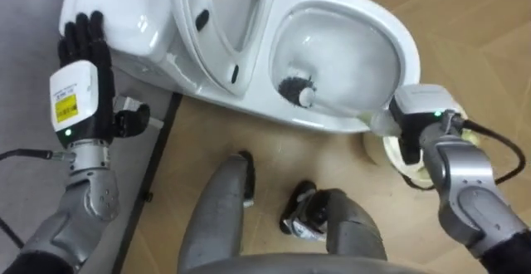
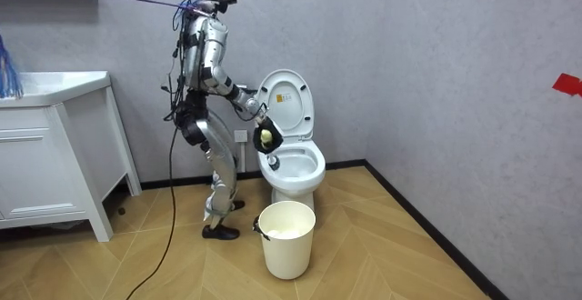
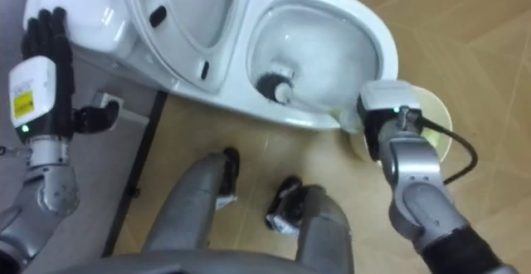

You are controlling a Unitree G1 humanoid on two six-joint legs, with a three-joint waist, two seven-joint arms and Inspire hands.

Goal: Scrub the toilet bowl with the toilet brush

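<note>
**Toilet brush** (image 1: 332, 104). It lies inside the toilet bowl (image 1: 406, 50). The long axis runs on a diagonal, from the bowl's middle down to the lower right of the eye views. The dark bristle head (image 1: 294, 87) is the low end, pointing toward the cistern side, and sits against the white inner surface near the bottom of the bowl. The pale handle rises from it across the near rim and ends at the right hand.

**Right hand** (image 1: 423, 112). It is placed at the bowl's near rim and seen from the back. It is closed round the end of the brush handle, with the fingers mostly tucked out of sight beneath it. A cream bucket (image 2: 286, 236) stands on the floor just under and beyond this hand, in front of the toilet.

**Left hand** (image 1: 81, 83). It is held upright at the left, beside the cistern (image 1: 124, 17), and holds nothing. The fingers are straight and close together and point up the view, with the thumb out to the side. The fingertips overlap the cistern's edge; contact cannot be judged.

**Toilet.** White, with the lid and seat (image 1: 220, 25) raised and leaning back toward the cistern.

**Position.** The robot stands on the wooden floor (image 1: 465, 25) at the toilet's side, on the room view's left of it. A white cabinet (image 2: 45, 155) stands well apart, further left.
</note>
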